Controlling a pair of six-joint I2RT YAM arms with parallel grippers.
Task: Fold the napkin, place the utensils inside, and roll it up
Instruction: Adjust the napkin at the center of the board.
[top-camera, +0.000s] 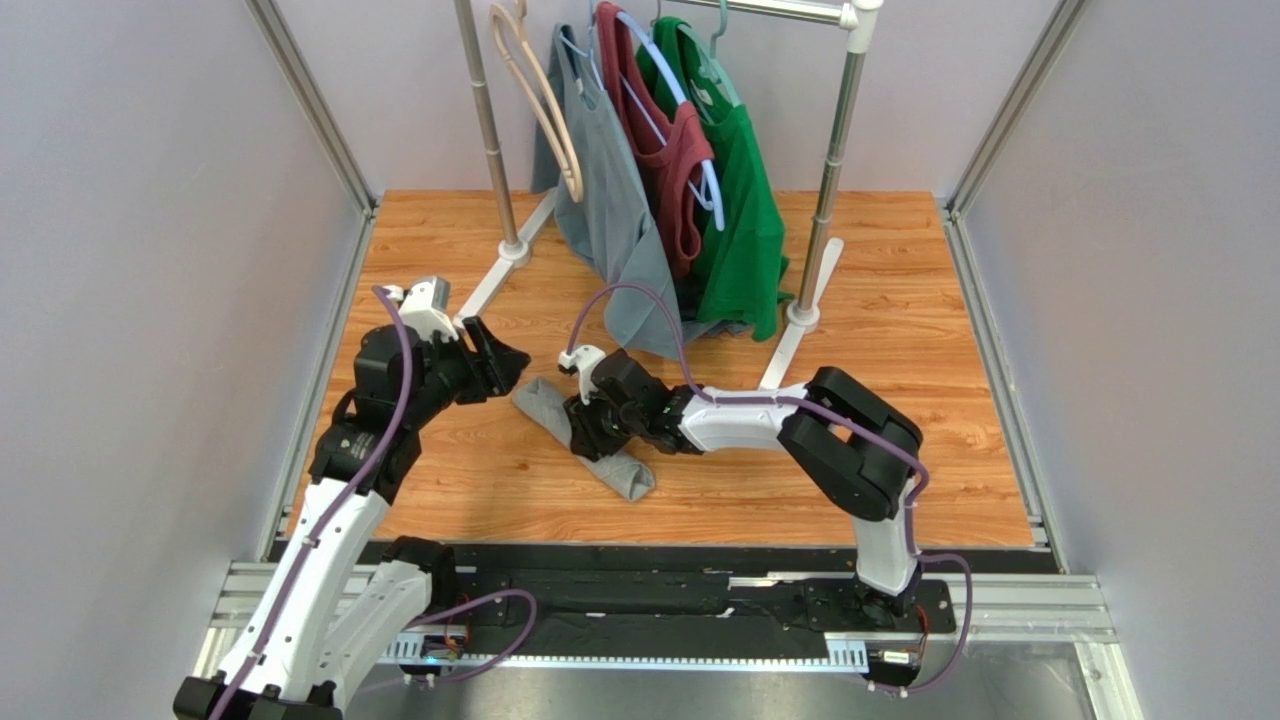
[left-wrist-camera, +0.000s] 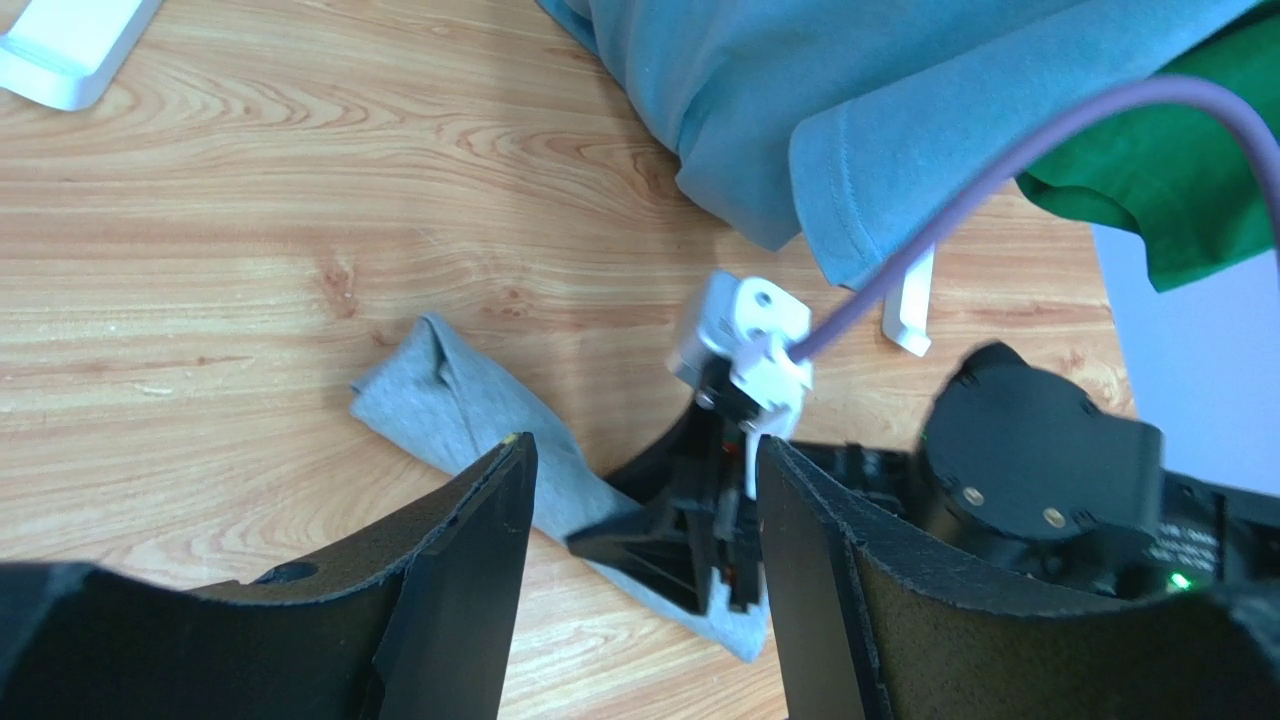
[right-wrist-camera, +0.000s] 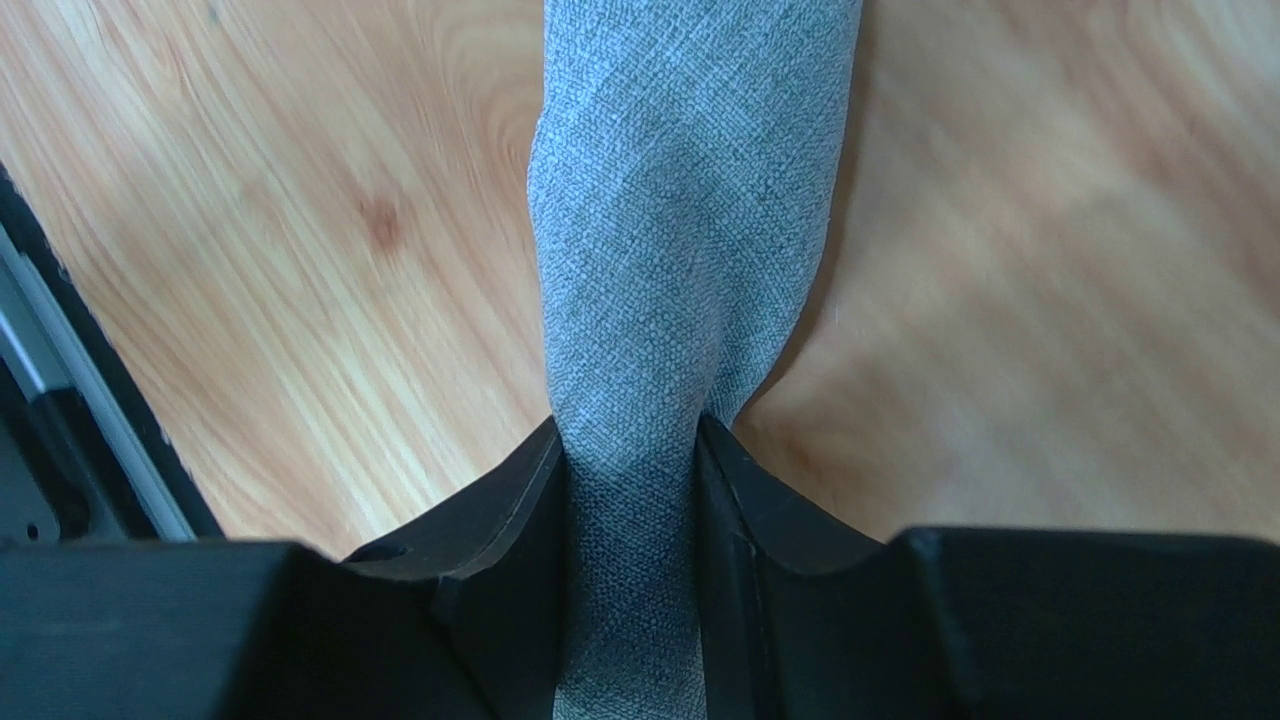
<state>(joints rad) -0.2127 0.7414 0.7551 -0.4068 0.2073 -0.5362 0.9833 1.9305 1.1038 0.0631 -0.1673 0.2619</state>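
The napkin (top-camera: 544, 411) lies on the wooden table as a narrow grey roll, slanting from upper left to lower right. My right gripper (top-camera: 597, 435) comes in from the right and is shut across the middle of the roll. In the right wrist view the cloth (right-wrist-camera: 691, 195) is pinched between both fingers of the right gripper (right-wrist-camera: 631, 435). My left gripper (top-camera: 505, 362) hovers open just beyond the roll's upper-left end, touching nothing. In the left wrist view the napkin (left-wrist-camera: 451, 398) lies beyond the left gripper's (left-wrist-camera: 643, 450) spread fingers. The utensils are hidden.
A clothes rack stands at the back with a grey shirt (top-camera: 609, 195), a maroon top (top-camera: 672, 143) and a green shirt (top-camera: 747, 203) on hangers. Its white feet (top-camera: 504, 270) (top-camera: 789, 353) rest on the table. Enclosure walls stand on both sides.
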